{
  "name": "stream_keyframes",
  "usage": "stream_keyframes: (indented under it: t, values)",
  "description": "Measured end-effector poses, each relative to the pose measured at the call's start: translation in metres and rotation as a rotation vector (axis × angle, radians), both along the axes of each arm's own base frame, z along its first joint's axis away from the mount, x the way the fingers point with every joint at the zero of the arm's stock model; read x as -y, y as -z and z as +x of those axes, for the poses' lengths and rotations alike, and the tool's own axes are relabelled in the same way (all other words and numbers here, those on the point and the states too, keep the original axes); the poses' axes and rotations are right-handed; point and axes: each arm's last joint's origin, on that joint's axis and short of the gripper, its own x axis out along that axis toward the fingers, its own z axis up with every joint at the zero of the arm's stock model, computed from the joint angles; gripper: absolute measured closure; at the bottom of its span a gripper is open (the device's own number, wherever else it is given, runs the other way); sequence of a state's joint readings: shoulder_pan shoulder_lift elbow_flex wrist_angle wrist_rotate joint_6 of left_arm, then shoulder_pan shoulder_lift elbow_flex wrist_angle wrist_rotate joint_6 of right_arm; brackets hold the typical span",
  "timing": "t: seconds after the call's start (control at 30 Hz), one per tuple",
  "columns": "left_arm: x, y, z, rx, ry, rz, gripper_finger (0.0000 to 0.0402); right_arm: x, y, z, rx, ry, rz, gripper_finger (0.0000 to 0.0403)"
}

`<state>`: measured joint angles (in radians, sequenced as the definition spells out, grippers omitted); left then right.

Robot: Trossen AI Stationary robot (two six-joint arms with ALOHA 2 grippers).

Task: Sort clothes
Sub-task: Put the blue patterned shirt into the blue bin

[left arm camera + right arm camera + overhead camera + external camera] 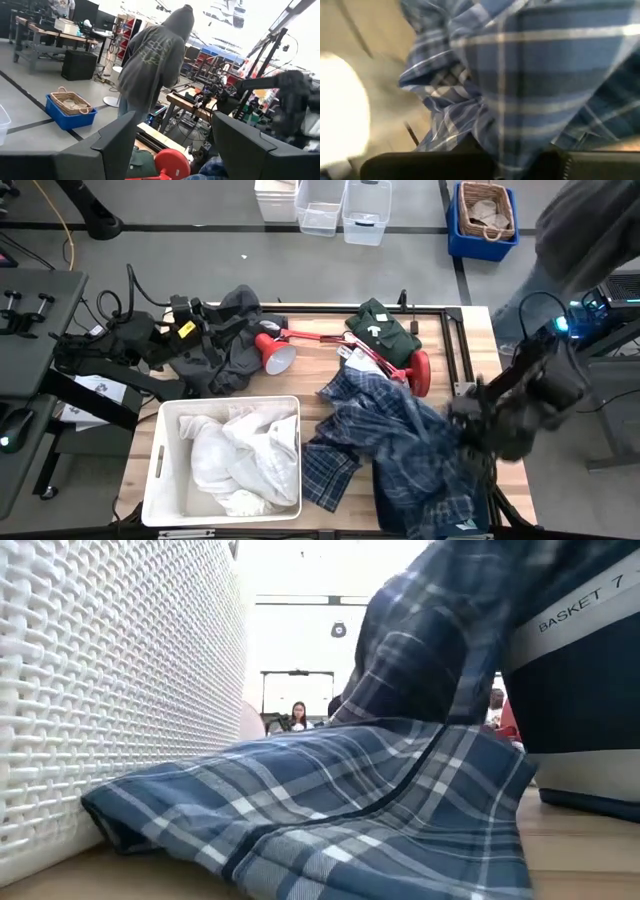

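My right pincer [470,423] looks clenched on the soft, light plaid shirt [385,430], draped limply from the counter [310,350] over the navy bin [580,700]; I'd grip bunched folds.

A red desk lamp [345,350] lay along the worktop's far edge, a white bin [160,470] sat at its near-left corner.
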<state>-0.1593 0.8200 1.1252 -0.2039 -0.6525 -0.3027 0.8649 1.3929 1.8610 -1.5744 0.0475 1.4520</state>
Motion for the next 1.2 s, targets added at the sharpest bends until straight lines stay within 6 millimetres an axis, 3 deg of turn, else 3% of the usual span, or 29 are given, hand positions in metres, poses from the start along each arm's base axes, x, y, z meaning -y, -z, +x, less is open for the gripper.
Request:
stream_keyframes:
  t: [0.17,0.27,0.37,0.53,0.73,0.9,1.07,1.2]
  values:
    - [0.0,0.0,0.001,-0.002,0.0,0.0,0.0154,-0.044,0.084,0.001,-0.315,-0.102,0.045,0.0397]
    - [0.0,0.0,0.001,-0.003,0.0,0.0,0.0154,-0.061,0.124,0.005,-0.355,-0.146,0.169,0.0391]
    - [0.0,0.0,0.001,-0.003,0.001,0.0,0.0154,-0.068,0.164,0.012,-0.417,-0.079,0.212,0.0359]
    - [0.0,0.0,0.001,-0.003,0.001,0.0,0.0154,-0.069,0.182,0.02,-0.443,-0.097,0.323,0.0289]
    - [0.0,0.001,0.001,-0.007,0.001,0.001,0.0154,-0.068,0.158,0.027,-0.517,-0.208,0.452,0.0228]
    - [0.0,0.002,0.001,-0.021,0.001,0.003,0.0154,-0.064,0.108,0.031,-0.483,-0.266,0.505,0.0214]
    - [0.0,0.005,0.001,-0.054,0.001,0.009,0.0154,-0.041,0.05,0.027,-0.347,-0.165,0.381,0.0214]
    - [0.0,0.006,0.001,-0.064,0.002,0.01,0.0154,-0.009,0.021,0.024,-0.157,0.079,0.14,0.0213]
